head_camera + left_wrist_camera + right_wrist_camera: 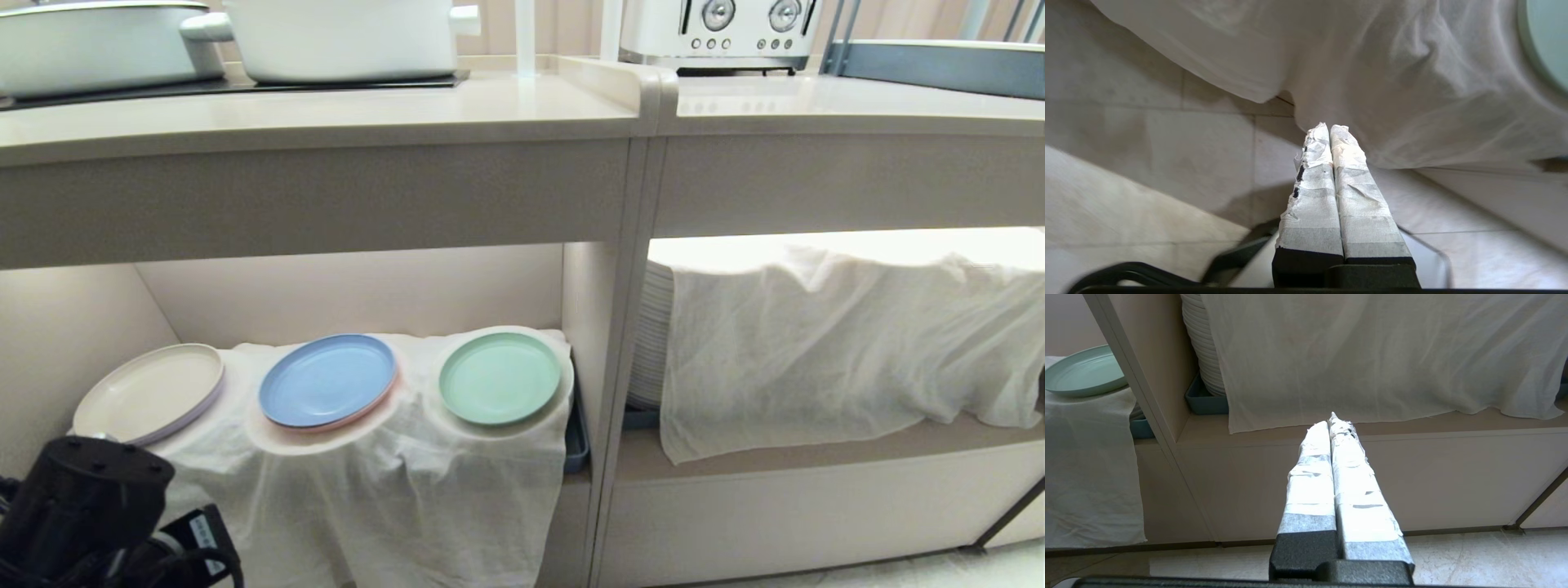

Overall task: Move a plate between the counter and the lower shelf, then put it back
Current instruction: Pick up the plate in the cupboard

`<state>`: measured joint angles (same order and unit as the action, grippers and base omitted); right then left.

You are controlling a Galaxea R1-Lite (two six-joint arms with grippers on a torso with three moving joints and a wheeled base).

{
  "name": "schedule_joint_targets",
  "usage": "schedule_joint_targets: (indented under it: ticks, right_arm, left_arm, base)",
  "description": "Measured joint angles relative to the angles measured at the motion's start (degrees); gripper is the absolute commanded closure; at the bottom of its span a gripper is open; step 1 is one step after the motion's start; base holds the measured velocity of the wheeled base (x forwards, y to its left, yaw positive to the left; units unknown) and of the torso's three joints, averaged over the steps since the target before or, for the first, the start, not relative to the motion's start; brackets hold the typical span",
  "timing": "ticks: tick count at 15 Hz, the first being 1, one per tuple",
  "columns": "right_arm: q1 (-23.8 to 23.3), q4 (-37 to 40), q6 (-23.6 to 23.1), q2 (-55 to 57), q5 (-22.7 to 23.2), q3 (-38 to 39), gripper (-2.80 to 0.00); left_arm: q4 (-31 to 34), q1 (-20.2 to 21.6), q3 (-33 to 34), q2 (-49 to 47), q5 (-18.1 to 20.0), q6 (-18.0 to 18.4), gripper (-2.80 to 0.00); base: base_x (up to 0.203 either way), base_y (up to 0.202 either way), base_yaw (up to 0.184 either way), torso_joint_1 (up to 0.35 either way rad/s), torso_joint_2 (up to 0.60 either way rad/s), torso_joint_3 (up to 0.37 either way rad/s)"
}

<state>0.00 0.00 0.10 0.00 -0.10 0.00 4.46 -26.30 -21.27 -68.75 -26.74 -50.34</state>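
Three plates sit on the white cloth (367, 482) in the lower shelf (351, 286), the mint-green plate (500, 378) rightmost, beside the blue plate (328, 380). We see the beige desk (326, 114) above carrying white pots (339, 37). Our left end effector (1329, 127), fingers pressed together, hangs low over pale floor tiles (1200, 151); the right end effector (1330, 418) is likewise closed.

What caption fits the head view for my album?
Round mint-green plate rests on white cloth beside blue plate and cream plate.

Place: kitchen | Evidence: long beige bench (326, 114) with a black cooktop panel (245, 84) carrying 2 white pots (343, 37) | white toaster (718, 33) on the adjoining slab | 3 plates (326, 380) on cloth in the lower shelf (367, 294) | stacked white plates (1202, 347) under a draped cloth | tiled floor (1474, 555)
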Motion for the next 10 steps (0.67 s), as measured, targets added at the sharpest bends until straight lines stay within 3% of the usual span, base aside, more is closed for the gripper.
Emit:
schedule_joint_targets:
  ticks: [5,10]
  right_arm:
    - [0.0,0.0,0.0,0.0,0.0,0.0,0.00]
    - [0.0,0.0,0.0,0.0,0.0,0.0,0.00]
  left_arm:
    - [0.0,0.0,2.9,13.0,-0.2,12.7,0.00]
    - [-0.1,-2.7,6.1,25.5,-0.2,24.9,0.00]
  base:
    - [0.000,0.000,0.000,0.000,0.00,0.000]
    - [0.000,0.000,0.000,0.000,0.00,0.000]
